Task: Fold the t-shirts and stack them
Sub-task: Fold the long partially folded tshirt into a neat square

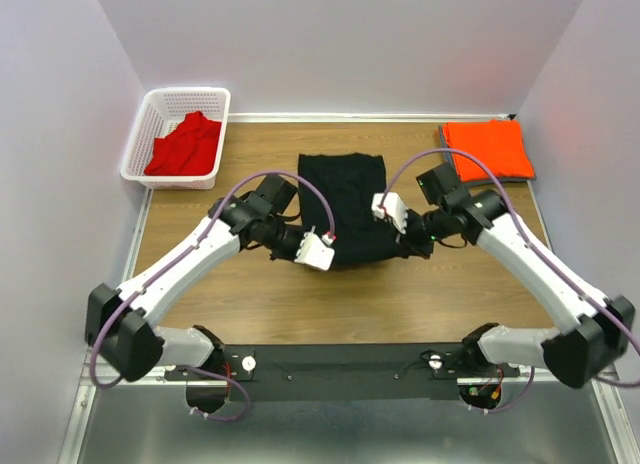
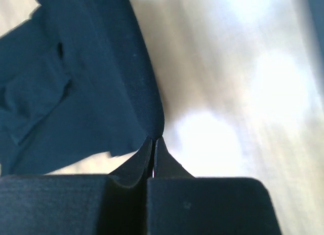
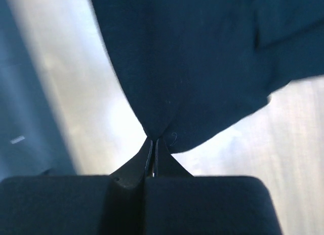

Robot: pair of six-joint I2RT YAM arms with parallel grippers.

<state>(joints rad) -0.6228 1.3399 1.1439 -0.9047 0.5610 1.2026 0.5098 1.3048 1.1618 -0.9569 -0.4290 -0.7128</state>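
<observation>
We see the table (image 1: 260, 304) from above, and the black shirt (image 1: 345, 184) lies at its centre as a narrow upright oblong. Its sides seem to be turned in already, so we judge it partly folded, with the crosswise fold not yet made.

The basket (image 1: 135, 152) sits at 10 o'clock, on the wood. The red shirt (image 1: 185, 146) lies crumpled inside it, so we count that one as unfolded.

The orange shirt (image 1: 488, 149) lies at 2 o'clock as a flat, neat square. It looks folded, and nothing lies on top of it.

By our reckoning, two shirts are done, one is mid-fold and one is untouched. A stack exists already: the orange shirt lies on a dark folded one.

The left gripper (image 2: 153, 141) is at the black shirt's 7 o'clock corner. Its fingers are pressed together with no gap, and the cloth's edge runs into the tips.

The right gripper (image 3: 153, 141) is at the 5 o'clock corner. It is pinched tight as well, and the dark cloth puckers into its tips.

We take both to be holding the near hem.
</observation>
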